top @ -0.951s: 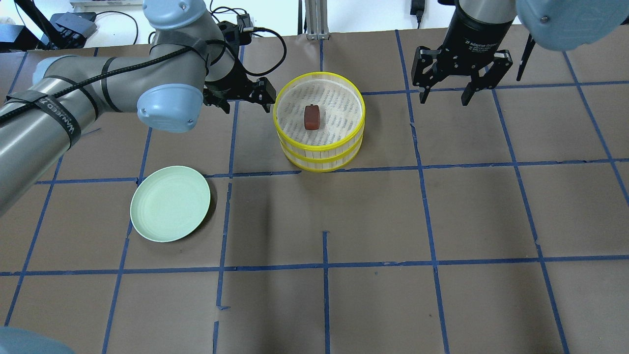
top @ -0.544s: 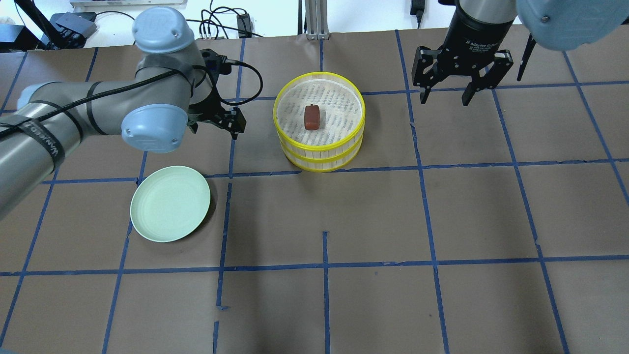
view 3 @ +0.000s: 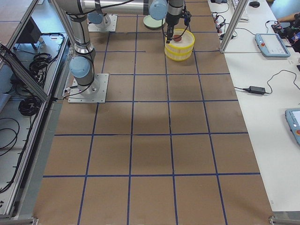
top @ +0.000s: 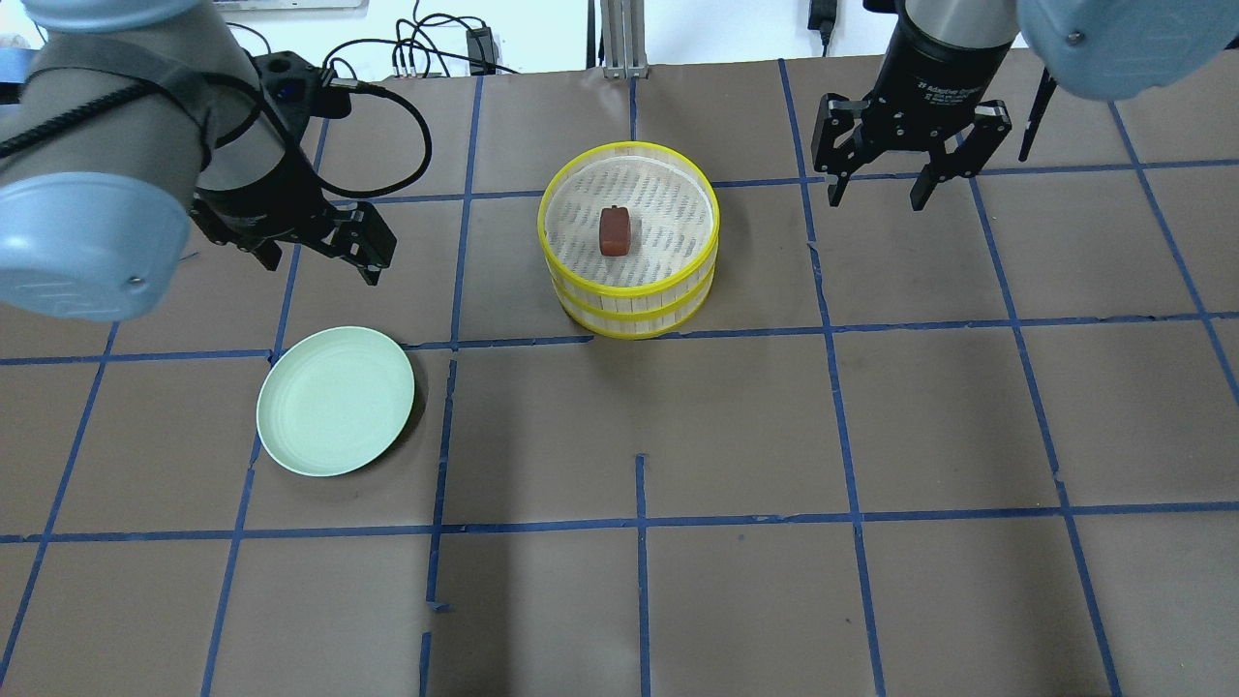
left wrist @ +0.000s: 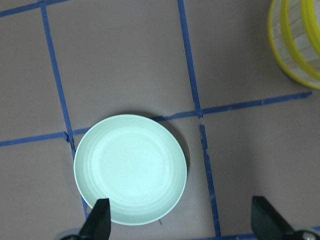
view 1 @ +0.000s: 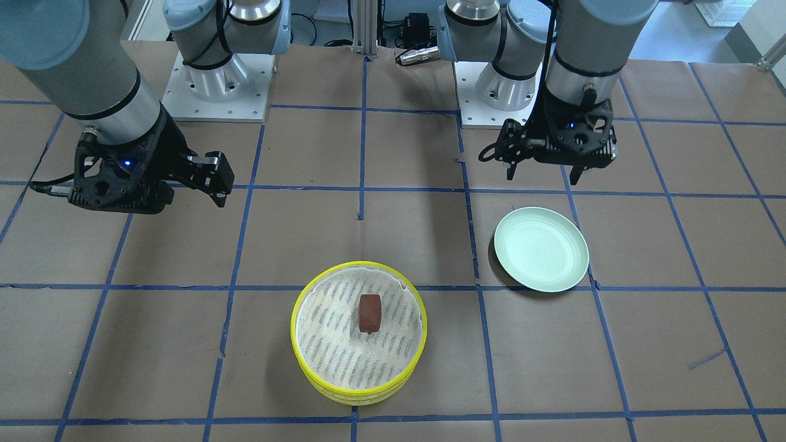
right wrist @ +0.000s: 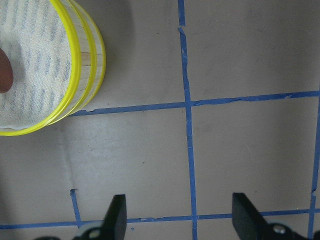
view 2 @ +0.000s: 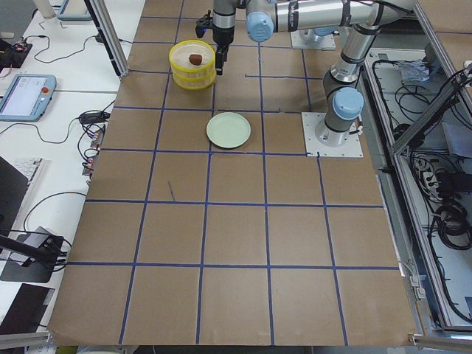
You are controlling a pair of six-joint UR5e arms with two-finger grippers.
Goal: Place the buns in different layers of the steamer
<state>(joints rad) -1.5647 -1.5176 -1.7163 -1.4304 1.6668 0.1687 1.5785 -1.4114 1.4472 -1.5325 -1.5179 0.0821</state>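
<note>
Since a second ago the left end effector (top: 319, 259) has swung away from the steamer (top: 629, 308). It now hangs released, holding nothing, just beyond the pale green plate (top: 335, 401) on the worktop (top: 736, 436). At centre the steamer stands two layers high, with the reddish-brown bun (top: 615, 230) on the top layer's cloth. The white bun shows nowhere and is presumably hidden in the layer beneath. Further right, the right end effector (top: 874, 196) hovers spread wide and unladen. Retreat looks like the step in hand, so both arms are best kept high and well off the steamer to avoid nudging the stack.
</note>
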